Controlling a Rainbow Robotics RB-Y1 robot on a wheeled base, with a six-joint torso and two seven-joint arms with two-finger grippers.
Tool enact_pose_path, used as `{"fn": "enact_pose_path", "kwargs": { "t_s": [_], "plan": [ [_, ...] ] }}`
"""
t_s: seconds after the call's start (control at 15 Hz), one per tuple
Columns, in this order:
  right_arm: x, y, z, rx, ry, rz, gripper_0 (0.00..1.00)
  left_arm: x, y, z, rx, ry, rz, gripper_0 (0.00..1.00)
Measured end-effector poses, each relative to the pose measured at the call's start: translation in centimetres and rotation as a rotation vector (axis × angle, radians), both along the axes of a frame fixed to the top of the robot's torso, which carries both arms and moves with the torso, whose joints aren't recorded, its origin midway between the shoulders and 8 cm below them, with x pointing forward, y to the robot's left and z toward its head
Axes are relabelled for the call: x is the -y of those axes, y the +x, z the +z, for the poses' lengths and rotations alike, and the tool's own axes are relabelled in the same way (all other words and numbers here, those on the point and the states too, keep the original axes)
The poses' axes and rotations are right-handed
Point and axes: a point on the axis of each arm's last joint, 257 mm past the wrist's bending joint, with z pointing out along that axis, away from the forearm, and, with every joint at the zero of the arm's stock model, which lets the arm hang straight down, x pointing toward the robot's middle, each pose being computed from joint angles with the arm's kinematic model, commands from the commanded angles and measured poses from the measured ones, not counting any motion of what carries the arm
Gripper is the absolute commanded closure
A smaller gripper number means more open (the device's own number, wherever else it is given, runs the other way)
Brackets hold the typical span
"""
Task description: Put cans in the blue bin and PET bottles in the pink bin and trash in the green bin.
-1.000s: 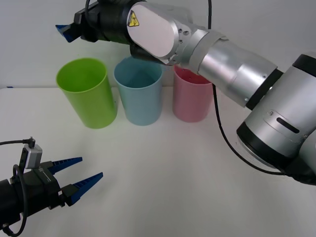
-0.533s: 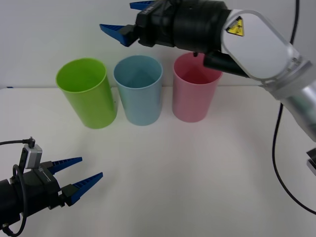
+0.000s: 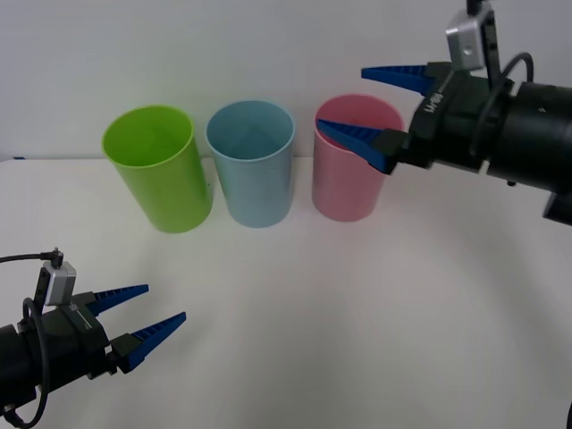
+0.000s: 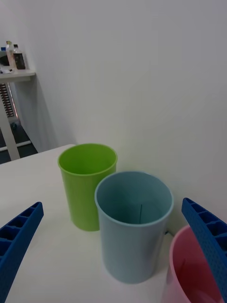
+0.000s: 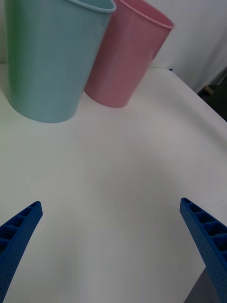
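You see the lime-green plastic bin [image 3: 157, 167], light blue plastic bin [image 3: 251, 162] and pink plastic bin [image 3: 350, 159] lined up on the white table [image 3: 357, 304]. Your right gripper [image 3: 371, 105] hovers spread and empty over the pink bin's rim; your left gripper [image 3: 143, 317] waits spread near the table's front.

pink bin [image 3: 344, 183] rim partly hidden behind right gripper [image 3: 368, 105] finger, its base cut off in right wrist view, green bin [image 5: 10, 42] just a sliver beside blue bin [image 5: 49, 57] in left wrist view, bin insides visible in right wrist view
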Motion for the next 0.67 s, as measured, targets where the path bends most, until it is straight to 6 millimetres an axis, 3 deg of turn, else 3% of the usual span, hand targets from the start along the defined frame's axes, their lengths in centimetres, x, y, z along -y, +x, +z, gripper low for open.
{"fn": "enact_pose_path", "kwargs": {
  "t_s": [0.33, 0.67],
  "plan": [
    [7.5, -4.4, -7.8, -0.027, -0.093, -0.010, 0.00, 0.0, 0.0, 0.0, 0.000, 0.000, 0.000, 0.00],
    [11.5, -9.0, -14.8, -0.036, -0.180, -0.017, 0.00, 0.0, 0.0, 0.0, 0.000, 0.000, 0.000, 0.00]
  ]
}}
